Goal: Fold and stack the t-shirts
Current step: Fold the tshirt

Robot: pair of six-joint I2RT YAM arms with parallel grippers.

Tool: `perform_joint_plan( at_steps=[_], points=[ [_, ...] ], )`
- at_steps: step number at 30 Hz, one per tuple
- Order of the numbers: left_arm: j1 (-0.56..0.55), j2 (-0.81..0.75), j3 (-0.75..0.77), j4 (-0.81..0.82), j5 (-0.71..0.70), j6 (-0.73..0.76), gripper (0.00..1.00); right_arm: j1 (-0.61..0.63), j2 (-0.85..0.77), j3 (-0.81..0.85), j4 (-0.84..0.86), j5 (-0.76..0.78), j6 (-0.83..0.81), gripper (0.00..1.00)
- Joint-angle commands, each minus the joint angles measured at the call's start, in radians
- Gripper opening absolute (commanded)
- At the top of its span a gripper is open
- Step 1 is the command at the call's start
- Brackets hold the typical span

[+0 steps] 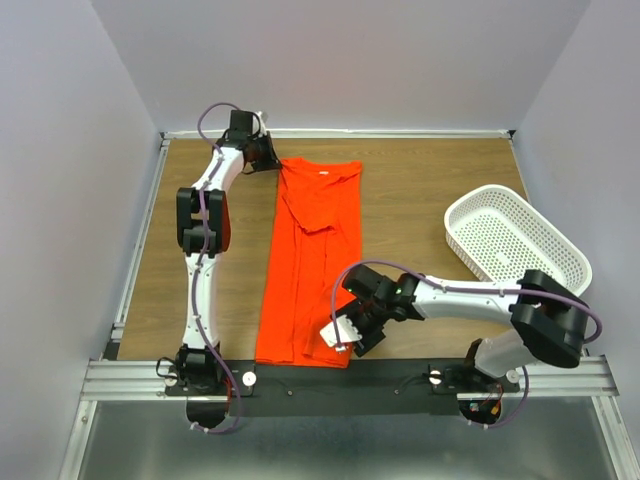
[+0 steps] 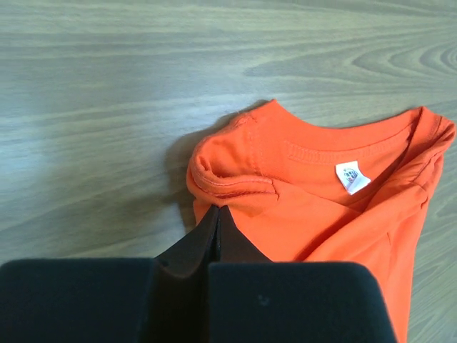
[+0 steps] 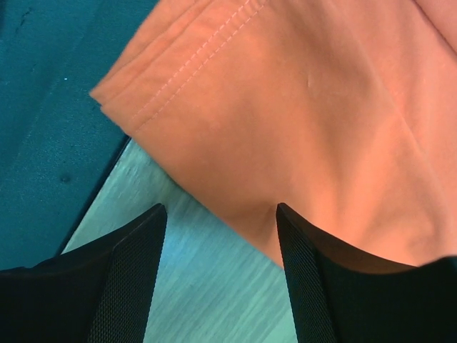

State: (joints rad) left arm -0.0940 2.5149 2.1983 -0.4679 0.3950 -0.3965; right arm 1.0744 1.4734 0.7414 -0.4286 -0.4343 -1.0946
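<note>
Top external shows orange t-shirt (image 1: 310, 260) folded lengthwise, left gripper (image 2: 218, 213) pressed together, right gripper (image 3: 221, 209) spread.

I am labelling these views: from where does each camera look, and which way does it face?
Top external: above and behind, facing down on the table; left arm and right arm show.
Left wrist: over the t-shirt collar; shut left gripper shows.
Right wrist: over its hem corner; open right gripper shows.
All share the t-shirt.

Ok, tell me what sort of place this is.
Probably a robotics lab cell: two arms bolted to an aluminium rail at a wooden table, plain grey walls around it, an orange t-shirt and white perforated basket as props.
</note>
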Motion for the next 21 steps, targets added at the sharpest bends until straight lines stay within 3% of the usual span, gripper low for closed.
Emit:
perform_joint_plan(
  at_steps=[1,5,9,10,11,16,18,19,21],
  points=[
    [0.034,0.036,0.052,-0.034,0.031,-0.022,0.0,0.006,-0.086,-0.002,0.021,0.037,0.042,0.71],
    [0.057,0.053,0.11,-0.037,0.07,-0.033,0.02,-0.057,-0.212,-0.011,0.019,0.02,0.116,0.73],
    [0.077,0.039,0.161,-0.008,0.117,-0.045,0.23,-0.214,-0.332,-0.027,0.019,-0.052,0.151,0.76],
    [0.086,0.021,0.169,0.001,0.137,-0.047,0.35,-0.258,-0.349,-0.028,0.017,-0.06,0.171,0.76],
    [0.086,0.007,0.173,0.017,0.143,-0.048,0.41,-0.274,-0.361,-0.034,0.016,-0.078,0.182,0.77],
    [0.138,-0.181,0.109,0.034,0.064,0.013,0.51,-0.292,-0.391,-0.068,0.007,-0.182,0.229,0.77],
    [0.145,-0.29,-0.013,0.044,-0.078,0.093,0.52,-0.292,-0.374,-0.066,-0.018,-0.271,0.219,0.77],
    [0.14,-0.439,-0.173,0.114,-0.176,0.116,0.53,-0.292,-0.355,-0.069,-0.025,-0.343,0.199,0.76],
    [0.14,-0.626,-0.378,0.226,-0.24,0.149,0.55,-0.288,-0.335,-0.071,-0.036,-0.392,0.174,0.76]
  ],
)
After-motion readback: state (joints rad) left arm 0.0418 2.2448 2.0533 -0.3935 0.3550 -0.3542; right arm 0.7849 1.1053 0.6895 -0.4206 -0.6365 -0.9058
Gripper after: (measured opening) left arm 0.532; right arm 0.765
